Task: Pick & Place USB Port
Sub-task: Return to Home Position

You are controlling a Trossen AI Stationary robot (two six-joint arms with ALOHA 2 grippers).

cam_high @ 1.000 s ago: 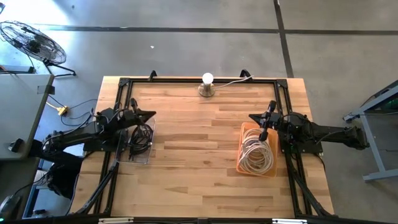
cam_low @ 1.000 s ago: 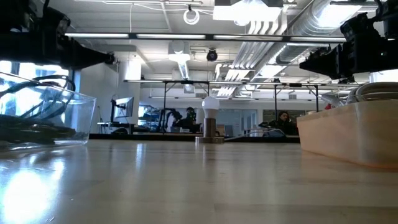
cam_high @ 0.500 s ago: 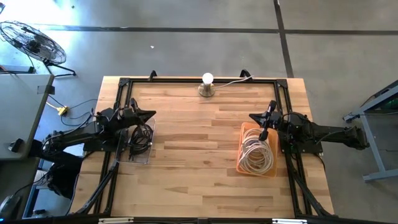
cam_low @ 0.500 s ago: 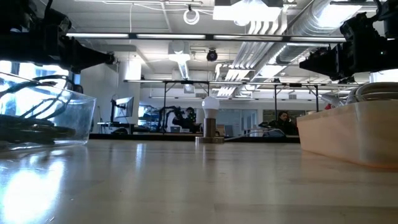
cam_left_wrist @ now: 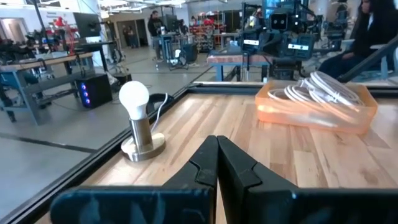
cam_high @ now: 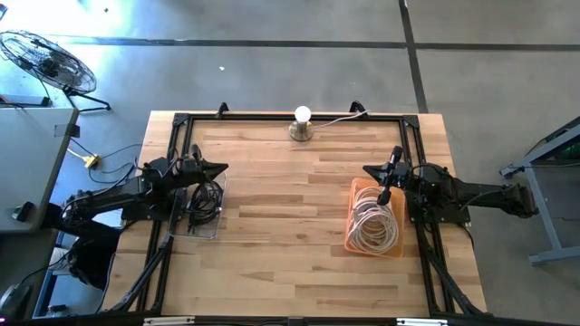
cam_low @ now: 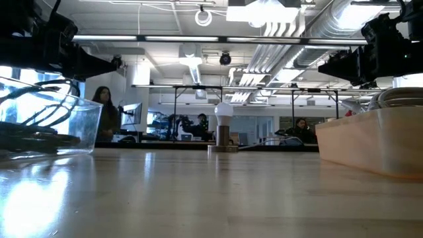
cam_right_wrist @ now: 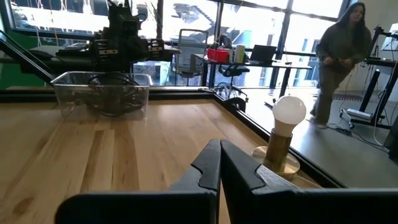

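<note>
Bins, two — clear bin (cam_high: 207,229), black cables (cam_high: 207,195); orange bin (cam_high: 352,222), pale coils (cam_high: 373,226) — left hand (cam_left_wrist: 216,142), right hand (cam_right_wrist: 219,144) closed.

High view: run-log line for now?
left gripper: shut, empty, by clear bin | right gripper: shut, empty, by orange bin | black cable in clear bin | pale cable coil in orange bin

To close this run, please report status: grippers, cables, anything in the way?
Left gripper shut, empty, by transparent bin holding black cable. Right gripper shut, empty, by orange bin holding pale cable. Nothing blocking.
</note>
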